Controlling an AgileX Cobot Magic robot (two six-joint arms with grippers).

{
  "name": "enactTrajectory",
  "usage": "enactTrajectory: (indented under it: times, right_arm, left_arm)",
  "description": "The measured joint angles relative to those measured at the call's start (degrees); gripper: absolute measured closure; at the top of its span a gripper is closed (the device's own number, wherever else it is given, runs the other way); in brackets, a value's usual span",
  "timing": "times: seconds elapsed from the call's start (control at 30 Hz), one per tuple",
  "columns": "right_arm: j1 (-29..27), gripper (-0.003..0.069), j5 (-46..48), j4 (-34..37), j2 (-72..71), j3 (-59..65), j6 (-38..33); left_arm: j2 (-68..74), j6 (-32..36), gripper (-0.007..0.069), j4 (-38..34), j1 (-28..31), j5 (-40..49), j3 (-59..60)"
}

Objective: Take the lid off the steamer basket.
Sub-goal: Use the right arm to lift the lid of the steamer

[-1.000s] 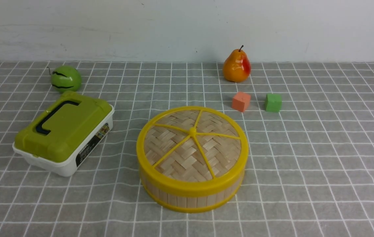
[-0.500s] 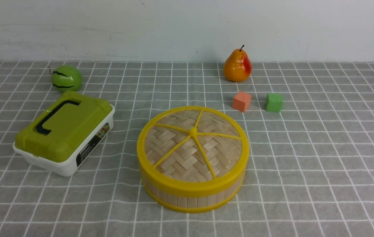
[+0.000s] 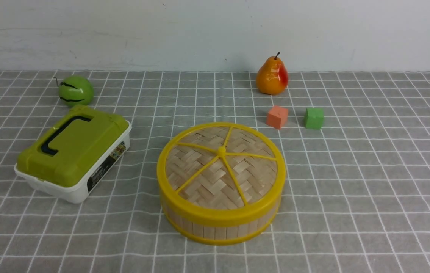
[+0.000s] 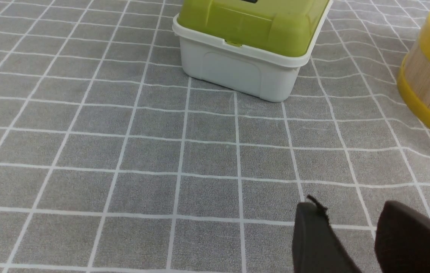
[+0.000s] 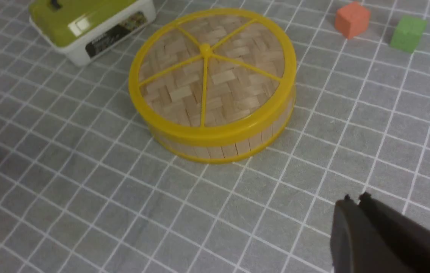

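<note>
Comparing the front view across the last second, you will find nothing has shifted. The lid sits flush on the steamer basket as before, and neither arm shows there, so the task has not really begun. Your right claw hangs with its tips pinched almost together and holds nothing. The lid lies ahead of it, toward its left and well apart. Your left claw is parted narrowly and also empty, with the white box ahead and the basket off to its right. You would probably need to spread a claw before reaching the rim.
</note>
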Motion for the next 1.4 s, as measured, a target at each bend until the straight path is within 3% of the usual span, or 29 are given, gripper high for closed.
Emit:
enactTrajectory:
  times: [0.07, 0.23, 0.4, 0.5, 0.7, 0.8, 1.0, 1.1, 1.23, 1.4]
  right_arm:
    - [1.05, 0.0663, 2.02, -1.51, 3.65, -3.73, -0.40]
    - [10.92, 0.0659, 5.32, -12.55, 17.13, -15.64, 3.20]
    - [24.00, 0.0659, 7.88, -28.58, 30.97, -26.95, 13.26]
    - [29.82, 0.0655, 8.62, -33.38, 39.40, -33.84, 17.01]
    - [34.95, 0.0590, 8.69, -33.44, 53.07, -44.73, 18.99]
    - [35.58, 0.0494, 8.69, -31.02, 58.66, -49.24, 19.11]
    - [35.79, 0.0202, 6.94, -26.30, 68.80, -57.54, 19.28]
    - [35.79, 0.0142, 5.05, -24.93, 71.77, -59.14, 19.28]
    - [35.79, 0.0144, 3.14, -24.58, 74.75, -59.69, 19.28]
    - [35.79, 0.0242, 2.92, -25.75, 77.39, -59.69, 20.72]
  left_arm:
    - [0.00, 0.00, 0.0386, 0.00, 0.00, 0.00, 0.00]
    - [0.00, 0.00, 0.0386, 0.00, 0.00, 0.00, 0.00]
    - [0.00, 0.00, 0.0386, 0.00, 0.00, 0.00, 0.00]
    - [0.00, 0.00, 0.0386, 0.00, 0.00, 0.00, 0.00]
    - [0.00, 0.00, 0.0386, 0.00, 0.00, 0.00, 0.00]
    - [0.00, 0.00, 0.0386, 0.00, 0.00, 0.00, 0.00]
    - [0.00, 0.00, 0.0386, 0.00, 0.00, 0.00, 0.00]
    - [0.00, 0.00, 0.0386, 0.00, 0.00, 0.00, 0.00]
    - [0.00, 0.00, 0.0386, 0.00, 0.00, 0.00, 0.00]
    - [0.00, 0.00, 0.0386, 0.00, 0.00, 0.00, 0.00]
